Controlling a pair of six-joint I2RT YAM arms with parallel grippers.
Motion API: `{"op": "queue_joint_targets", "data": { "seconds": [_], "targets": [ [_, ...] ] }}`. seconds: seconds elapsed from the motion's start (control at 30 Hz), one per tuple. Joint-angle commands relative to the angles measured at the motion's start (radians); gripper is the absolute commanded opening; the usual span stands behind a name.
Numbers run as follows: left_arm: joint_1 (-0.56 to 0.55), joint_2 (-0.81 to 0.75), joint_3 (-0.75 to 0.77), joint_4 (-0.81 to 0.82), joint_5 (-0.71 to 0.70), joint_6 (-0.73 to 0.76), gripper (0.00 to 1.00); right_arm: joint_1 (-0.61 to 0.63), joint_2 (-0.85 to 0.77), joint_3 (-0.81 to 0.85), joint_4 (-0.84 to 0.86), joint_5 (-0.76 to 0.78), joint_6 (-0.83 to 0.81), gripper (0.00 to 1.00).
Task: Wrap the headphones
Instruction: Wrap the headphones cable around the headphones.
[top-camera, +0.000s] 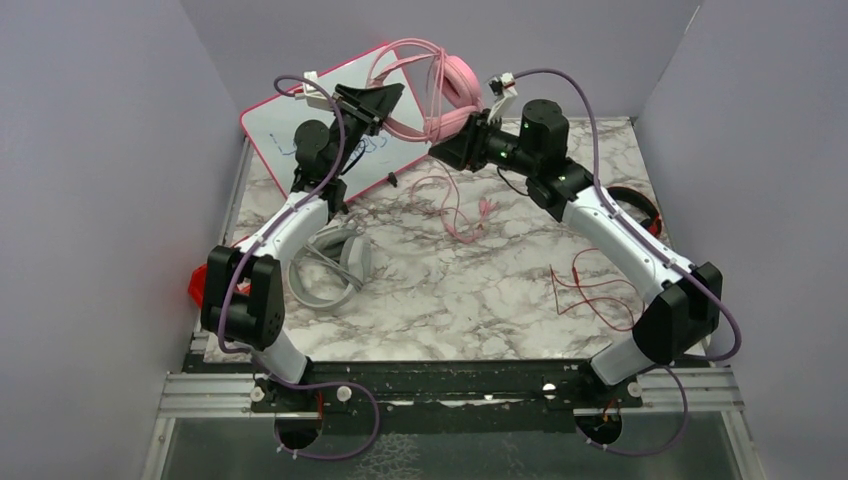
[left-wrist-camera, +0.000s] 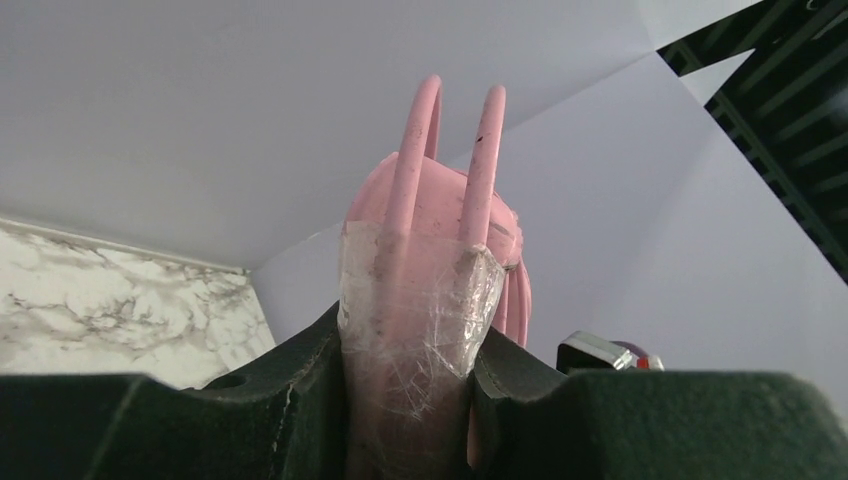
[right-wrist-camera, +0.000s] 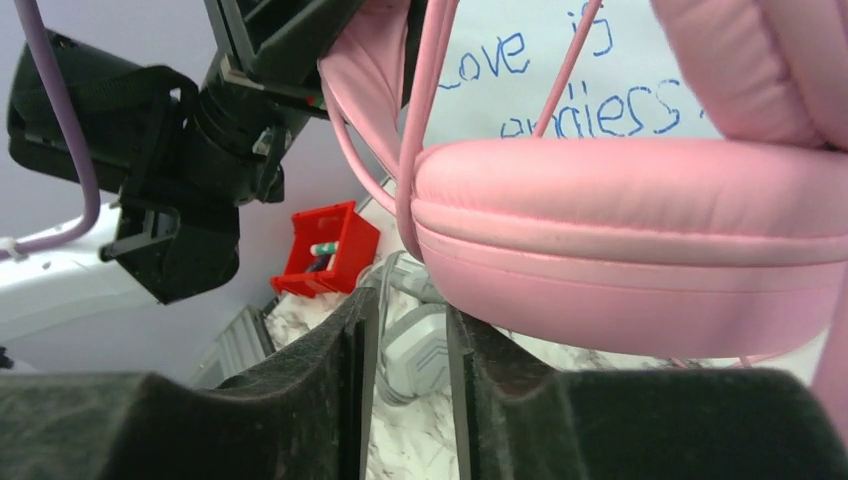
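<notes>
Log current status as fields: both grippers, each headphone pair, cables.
left gripper: shut on pink headphones' taped headband, held up
right gripper: open, gripping nothing, next to pink ear cup
pink cable: draped over headphones, rest trailing onto table
grey headphones: on table under left arm
red-and-black headphones: table's right edge, red cable sprawled loose

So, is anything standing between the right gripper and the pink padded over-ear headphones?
Nothing visible does. The right gripper sits right by an ear cushion of the pink padded over-ear headphones, jaws slightly apart and empty. The pink strands near its fingertips belong to the headphones themselves. The left gripper clamps the taped headband.
</notes>
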Motion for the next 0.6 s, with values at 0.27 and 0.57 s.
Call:
{"op": "queue_joint_targets", "data": {
  "seconds": [0.27, 0.57],
  "targets": [
    [0.001, -0.006, 0.078, 0.186, 0.021, -0.148, 0.0, 0.002, -0.307, -0.013, -0.323, -0.132, -0.276, 0.65],
    [0.018, 0.024, 0.181, 0.18, 0.042, -0.18, 0.0, -0.063, -0.579, -0.289, -0.28, 0.164, -0.325, 0.7]
  ]
}}
